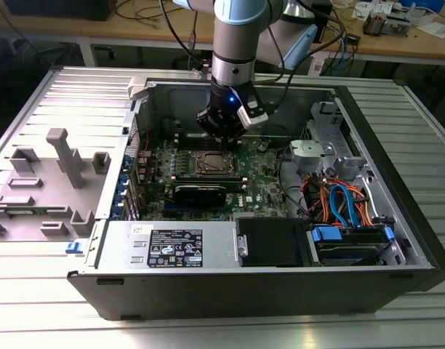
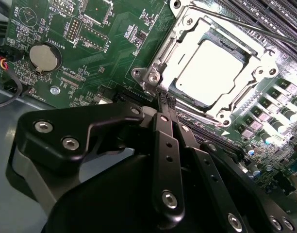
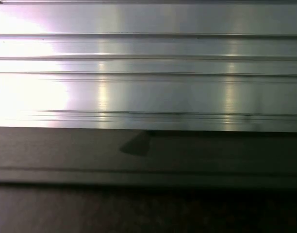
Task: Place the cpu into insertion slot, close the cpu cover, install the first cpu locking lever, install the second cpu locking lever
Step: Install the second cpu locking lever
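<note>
On the exterior view's left you see grey plastic holder shapes (image 1: 59, 167) lying on the ribbed silver metal table (image 1: 33, 291), well away from the jaws. Next comes the open black computer case (image 1: 281, 291) with the green circuit board (image 1: 262, 185) lying flat inside it. Your silver and blue robot arm (image 1: 233, 43) points straight down into the case. Its black gripper (image 1: 221, 135) hangs just above the square dark insertion slot with a silver rim (image 1: 214, 164).

In the second wrist view the gripper (image 2: 165, 99) has its two thin black fingers (image 2: 163, 145) pressed together, with nothing between them. Their tips sit right by one corner of the thin silver cpu cover frame (image 2: 255, 73). The cover lies flat over the slot. The flat square grey cpu (image 2: 211, 70) sits in the slot just past the jaws and shines bright through the cover's window. A round silver coin battery (image 2: 44, 58) sits off to the side, well apart.
</note>
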`<action>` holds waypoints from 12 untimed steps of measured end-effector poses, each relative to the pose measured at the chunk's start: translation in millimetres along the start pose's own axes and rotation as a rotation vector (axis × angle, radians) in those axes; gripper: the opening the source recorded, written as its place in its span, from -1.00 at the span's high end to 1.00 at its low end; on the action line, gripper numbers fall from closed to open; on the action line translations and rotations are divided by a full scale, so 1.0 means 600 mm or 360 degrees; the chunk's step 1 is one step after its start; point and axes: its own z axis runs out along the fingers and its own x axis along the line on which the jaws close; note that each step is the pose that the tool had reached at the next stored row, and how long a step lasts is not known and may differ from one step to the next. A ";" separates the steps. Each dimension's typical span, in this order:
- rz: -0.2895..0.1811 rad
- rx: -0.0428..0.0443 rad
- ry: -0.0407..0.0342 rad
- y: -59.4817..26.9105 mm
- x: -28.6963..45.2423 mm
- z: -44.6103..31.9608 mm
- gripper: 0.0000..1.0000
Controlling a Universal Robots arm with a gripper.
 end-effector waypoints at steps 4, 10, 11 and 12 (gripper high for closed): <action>0.0001 0.0000 0.0000 0.000 0.000 0.000 0.79; 0.0002 0.0000 0.0000 -0.021 0.000 0.000 0.79; 0.0002 0.0000 0.0000 -0.027 0.001 -0.013 0.79; 0.0002 0.0000 0.0000 -0.027 0.001 -0.013 0.79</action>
